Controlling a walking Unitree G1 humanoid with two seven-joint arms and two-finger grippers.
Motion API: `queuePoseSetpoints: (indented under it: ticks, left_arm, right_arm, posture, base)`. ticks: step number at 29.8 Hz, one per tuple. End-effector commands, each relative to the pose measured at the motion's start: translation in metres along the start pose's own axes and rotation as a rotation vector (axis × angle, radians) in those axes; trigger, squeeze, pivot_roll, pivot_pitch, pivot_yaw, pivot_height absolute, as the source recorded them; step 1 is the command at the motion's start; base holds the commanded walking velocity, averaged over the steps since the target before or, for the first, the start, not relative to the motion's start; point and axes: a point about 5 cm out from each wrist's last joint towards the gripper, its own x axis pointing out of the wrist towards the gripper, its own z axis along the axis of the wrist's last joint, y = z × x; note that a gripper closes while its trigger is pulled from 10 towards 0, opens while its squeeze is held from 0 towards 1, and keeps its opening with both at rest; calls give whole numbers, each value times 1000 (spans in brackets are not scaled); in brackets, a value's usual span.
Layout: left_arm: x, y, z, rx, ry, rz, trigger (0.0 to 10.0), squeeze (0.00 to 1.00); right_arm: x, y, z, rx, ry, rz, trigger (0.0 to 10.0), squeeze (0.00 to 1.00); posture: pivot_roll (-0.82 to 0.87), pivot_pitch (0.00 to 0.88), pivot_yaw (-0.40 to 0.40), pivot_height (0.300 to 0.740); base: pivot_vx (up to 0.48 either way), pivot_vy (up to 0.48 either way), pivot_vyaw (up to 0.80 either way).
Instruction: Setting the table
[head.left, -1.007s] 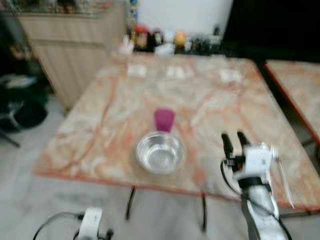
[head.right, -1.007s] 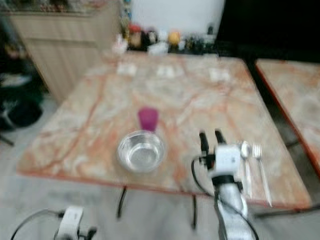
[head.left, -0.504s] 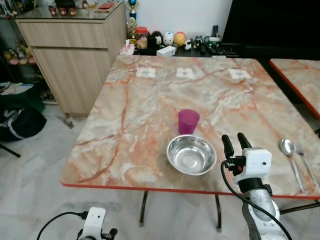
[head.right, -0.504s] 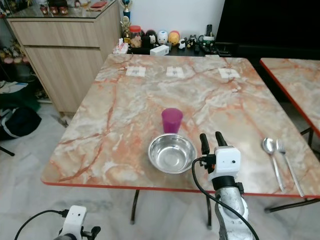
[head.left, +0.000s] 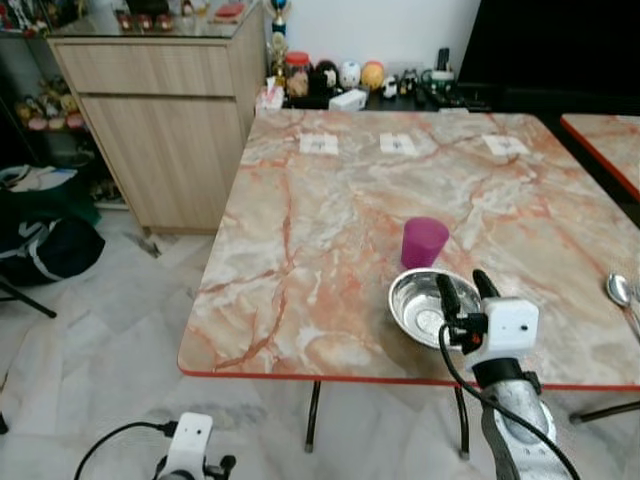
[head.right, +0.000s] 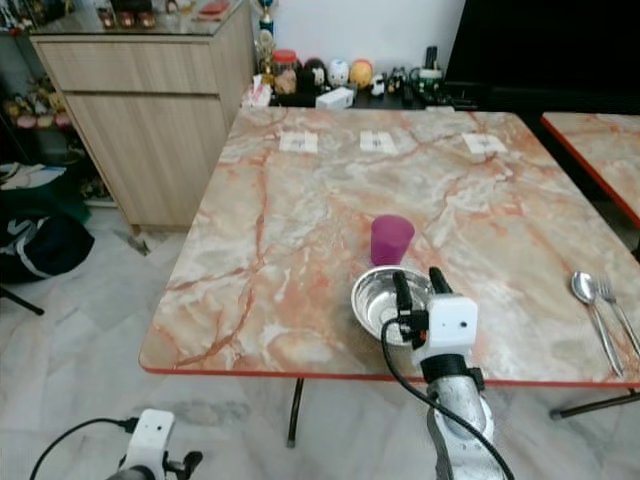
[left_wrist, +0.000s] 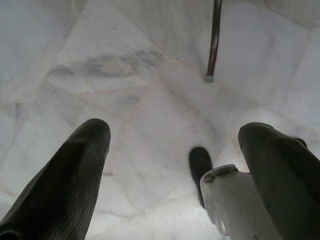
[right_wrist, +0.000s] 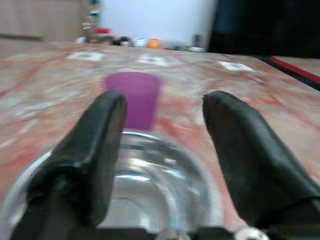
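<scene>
Near the front edge of the bench (head.right: 280, 260), the steel bowl (head.right: 378, 300) sits straight ahead of the right end effector (head.right: 418, 292), fingers spread wide, empty. Just beyond stands the purple cup (head.right: 391, 239). Left end effector (left_wrist: 175, 165) hangs wide, far lower.

Near rim of steel bowl (head.right: 383, 300) hidden behind right gripper (head.right: 420, 293); spoon (head.left: 620, 292) far to its right cut by frame edge; shelf figurines (head.right: 345, 73) beyond too small to tell
</scene>
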Motion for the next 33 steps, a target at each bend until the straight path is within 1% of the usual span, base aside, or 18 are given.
queuePoseSetpoints:
  ticks: [1,3,4,5,6,7,9,10,11,13,16,18,20,23,25,27,31,33]
  left_arm:
    - [-1,0,-5,9,15,-3,10000,0]
    - [-1,0,-5,9,16,-3,10000,0]
    - [-2,1,-6,10,17,-3,10000,0]
    - [-2,0,-6,10,17,-3,10000,0]
    - [-2,0,-6,10,17,-3,10000,0]
    - [-2,0,-6,10,18,-3,10000,0]
    - [-2,0,-6,10,18,-3,10000,0]
    - [-2,0,-6,11,18,-5,10000,0]
    - [-2,0,-6,12,18,-6,10000,0]
    - [-1,-1,-6,15,18,-7,10000,0]
    - [-1,-2,-6,18,19,-8,10000,0]
    - [-1,-2,-6,20,20,-10,10000,0]
    - [-1,-3,-7,21,22,-10,10000,0]
    - [-2,-3,-8,22,24,-11,10000,0]
    - [-2,-3,-8,23,25,-11,10000,0]
    - [-2,-3,-8,24,25,-11,10000,0]
    - [-2,-2,-9,28,27,-12,10000,0]
    - [-2,-2,-8,30,26,-13,10000,0]
  right_arm:
    - [-2,-10,2,43,7,-71,10000,1000]
    - [-3,-12,1,60,17,-86,10000,1000]
    - [-4,-17,-2,89,39,-129,10000,1000]
    - [-4,-20,-5,134,67,-155,10000,129]
    - [-4,-20,-6,146,73,-158,10000,129]
    - [-4,-21,-7,152,90,-162,10000,0]
    - [-4,-22,-8,173,93,-170,10000,0]
    - [-2,-26,-12,231,121,-191,10000,0]
    - [-2,-28,-13,247,132,-198,10000,0]
    - [1,-30,-20,235,207,-186,10000,0]
    - [5,-26,-14,305,183,-151,10000,0]
    - [7,-27,-14,358,186,-163,10000,0]
    - [7,-28,-15,380,201,-173,10000,0]
    - [8,-24,-20,397,247,-134,10000,0]
    - [9,-22,-20,395,241,-114,10000,0]
    - [10,-20,-20,405,264,-77,10000,0]
    - [12,-17,-24,322,310,-24,10000,0]
    - [14,-16,-26,341,322,-16,10000,0]
  posture:
    - [33,0,-12,740]
    - [33,0,-12,740]
    - [33,0,-14,740]
    - [34,0,-14,740]
    - [34,0,-14,740]
    - [32,0,-15,740]
    - [32,0,-15,740]
    - [32,0,-15,740]
    - [32,0,-15,740]
    - [30,0,-16,740]
    - [32,0,-16,740]
    - [33,0,-18,740]
    - [34,0,-18,740]
    - [35,0,-17,740]
    - [35,0,-17,740]
    - [37,0,-18,740]
    - [37,0,-16,740]
    - [41,0,-16,740]
  base:
    - [0,0,0]
    - [0,0,0]
    - [0,0,0]
    - [0,0,0]
    - [0,0,0]
    - [0,0,0]
    - [0,0,0]
    - [0,0,0]
    - [0,0,0]
    - [0,0,0]
    - [0,0,0]
    - [0,0,0]
    - [0,0,0]
    - [0,0,0]
    - [0,0,0]
    - [0,0,0]
    - [0,0,0]
    - [0,0,0]
